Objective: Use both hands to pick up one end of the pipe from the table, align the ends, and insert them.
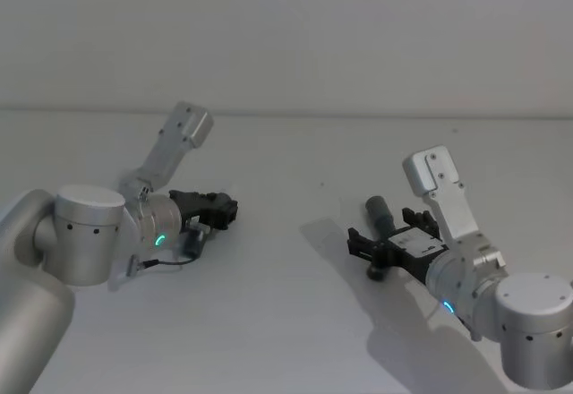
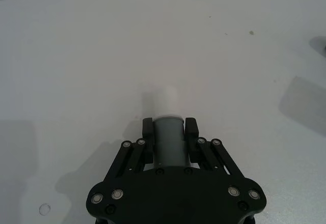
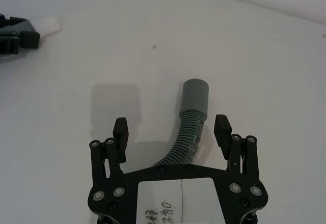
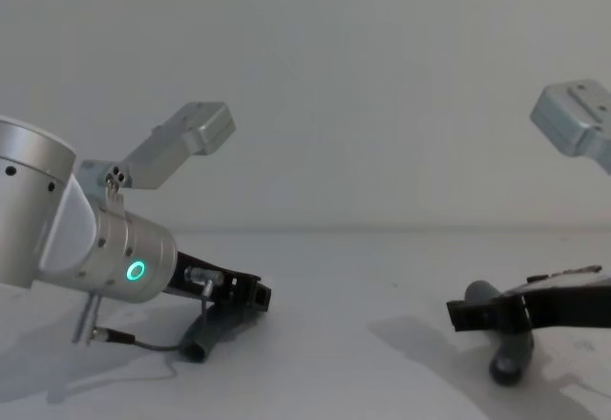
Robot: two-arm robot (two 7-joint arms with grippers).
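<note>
My left gripper (image 2: 169, 127) is shut on one dark grey pipe piece (image 2: 168, 140), and the narrow white tip (image 2: 165, 99) pokes out past the fingers. In the chest view this piece (image 4: 205, 332) hangs down from the left gripper (image 4: 253, 294) toward the table (image 4: 344, 277). The other pipe piece (image 3: 189, 135) is ribbed and bent, with a wider grey collar (image 3: 196, 94), and lies on the table. My right gripper (image 3: 171, 127) is open astride it, a finger on each side and neither touching. In the head view the right gripper (image 1: 372, 246) is low at the right, over that piece (image 1: 380, 211).
The white table (image 1: 295, 161) stretches between the two arms, with only shadows on it. The left gripper (image 3: 18, 33) with its white tip shows far off in the right wrist view.
</note>
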